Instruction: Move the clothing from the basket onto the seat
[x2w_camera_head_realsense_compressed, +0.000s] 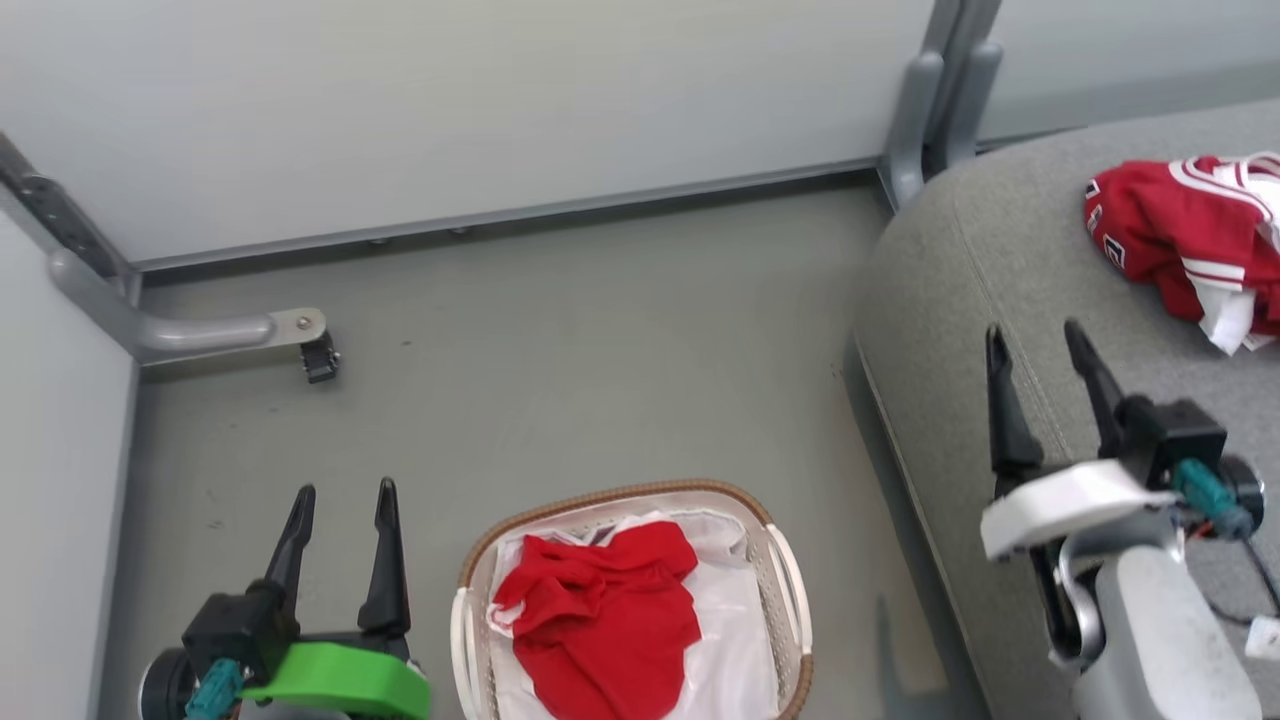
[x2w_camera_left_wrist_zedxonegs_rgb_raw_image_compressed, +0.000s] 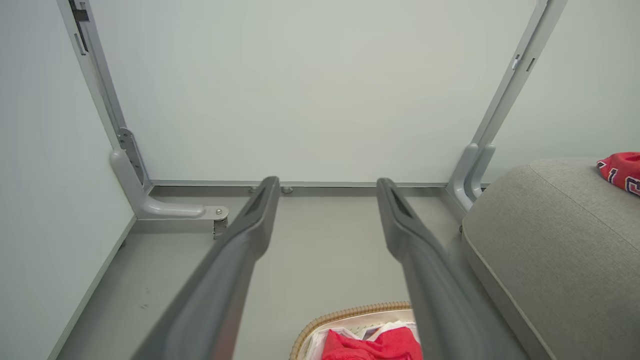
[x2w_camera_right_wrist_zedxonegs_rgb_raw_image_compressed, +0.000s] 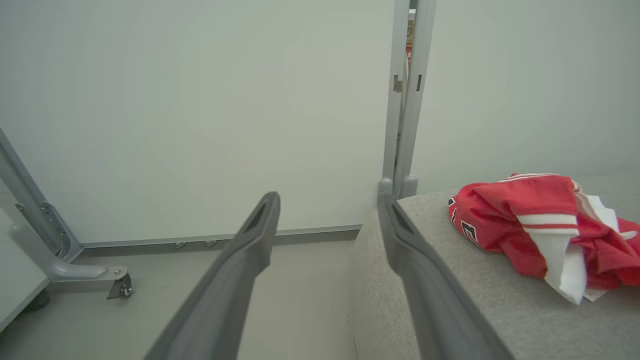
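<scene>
Partway: clothing (x2w_camera_head_realsense_compressed: 1180, 235) on seat (x2w_camera_head_realsense_compressed: 960, 300) (and basket (x2w_camera_head_realsense_compressed: 620, 492))

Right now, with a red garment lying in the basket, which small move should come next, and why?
Probably lower the left gripper toward the red garment in the basket: it stands open and empty just beside the basket, and the other garment already lies on the seat.

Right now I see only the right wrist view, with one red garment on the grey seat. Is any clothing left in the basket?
Observer: Yes, one red garment lies in the basket, on its white lining.
Operator: Where does the basket stand?
Observer: On the floor, left of the seat, right of the left gripper.
Operator: Is that gripper free?
Observer: Yes, its fingers stand open, holding nothing.
</scene>
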